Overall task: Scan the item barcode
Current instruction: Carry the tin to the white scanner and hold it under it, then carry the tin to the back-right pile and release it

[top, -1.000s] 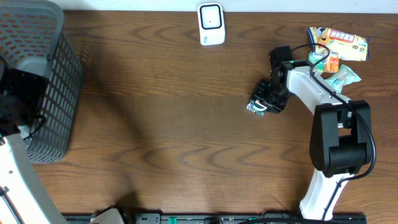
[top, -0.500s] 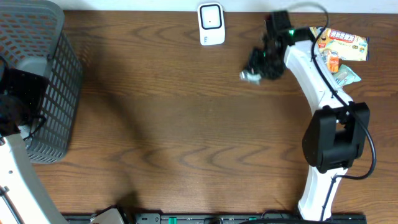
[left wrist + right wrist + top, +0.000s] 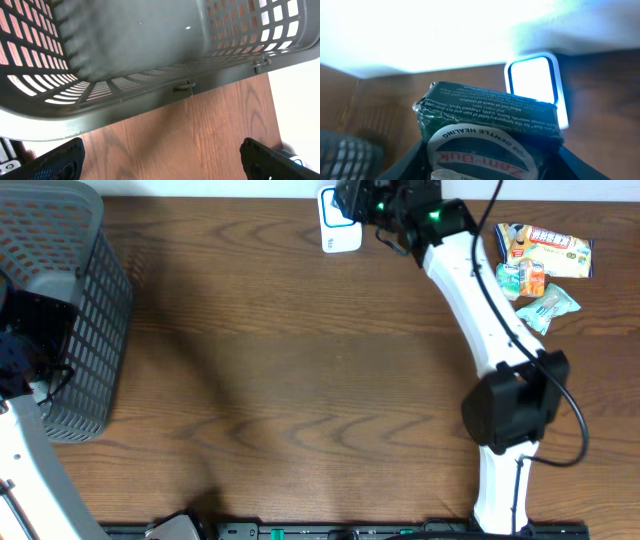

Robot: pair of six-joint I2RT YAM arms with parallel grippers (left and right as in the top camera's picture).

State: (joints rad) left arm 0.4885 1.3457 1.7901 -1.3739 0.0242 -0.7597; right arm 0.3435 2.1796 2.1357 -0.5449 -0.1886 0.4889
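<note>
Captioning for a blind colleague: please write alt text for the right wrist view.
A dark green Zam-Buk box fills the foreground, gripped between the dark fingers, in front of a white scanner with a bright window on the wooden table.

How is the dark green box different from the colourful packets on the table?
The green box is gripped by the right tool; the packets lie loose on the table. The box faces the white scanner; the packets sit off to one side. The box is dark; the packets are bright. Both carry printing.
</note>
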